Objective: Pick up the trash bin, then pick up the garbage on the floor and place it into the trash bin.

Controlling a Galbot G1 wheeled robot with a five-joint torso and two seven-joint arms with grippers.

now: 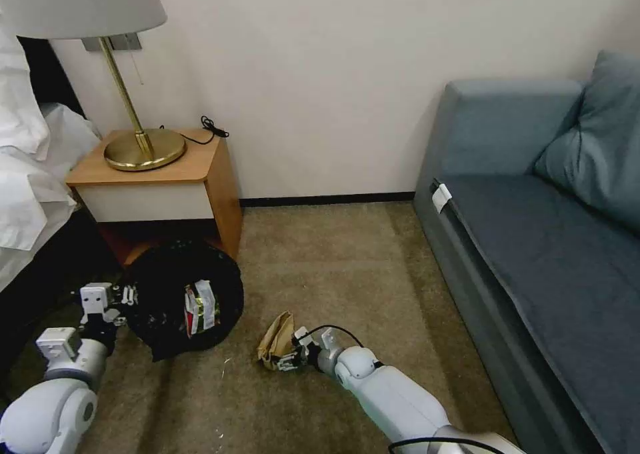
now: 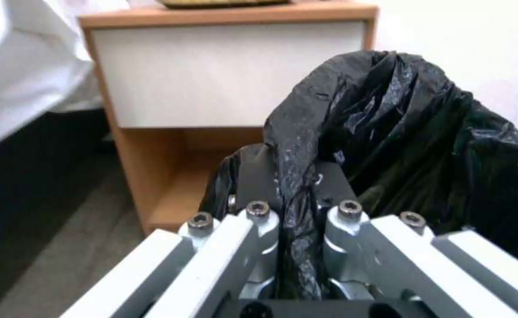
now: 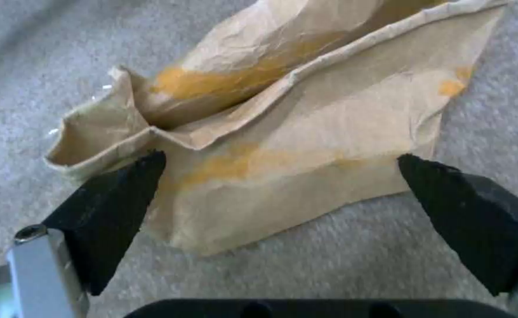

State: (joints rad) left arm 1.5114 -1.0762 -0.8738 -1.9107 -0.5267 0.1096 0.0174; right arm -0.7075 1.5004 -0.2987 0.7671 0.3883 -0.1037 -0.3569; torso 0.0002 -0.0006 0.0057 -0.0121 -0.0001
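The trash bin (image 1: pixel 167 287) shows as a round mass of crinkly black bag, just off the nightstand's front corner. A red, white and green wrapper (image 1: pixel 201 307) lies inside it. My left gripper (image 1: pixel 124 299) is at the bin's left edge, and in the left wrist view the gripper (image 2: pixel 297 212) is shut on a fold of the black liner (image 2: pixel 389 123). A crumpled tan paper bag (image 1: pixel 277 339), garbage on the carpet, lies right of the bin. My right gripper (image 1: pixel 288 359) is low beside it. In the right wrist view the gripper (image 3: pixel 279 160) is open, its black fingertips (image 3: pixel 123 194) straddling the paper bag (image 3: pixel 306 132).
A wooden nightstand (image 1: pixel 200 167) with a brass lamp (image 1: pixel 143 149) stands by the wall behind the bin. White bedding (image 1: pixel 30 174) is at the left. A blue-grey sofa (image 1: pixel 533 241) runs along the right. Open carpet (image 1: pixel 333 261) lies between them.
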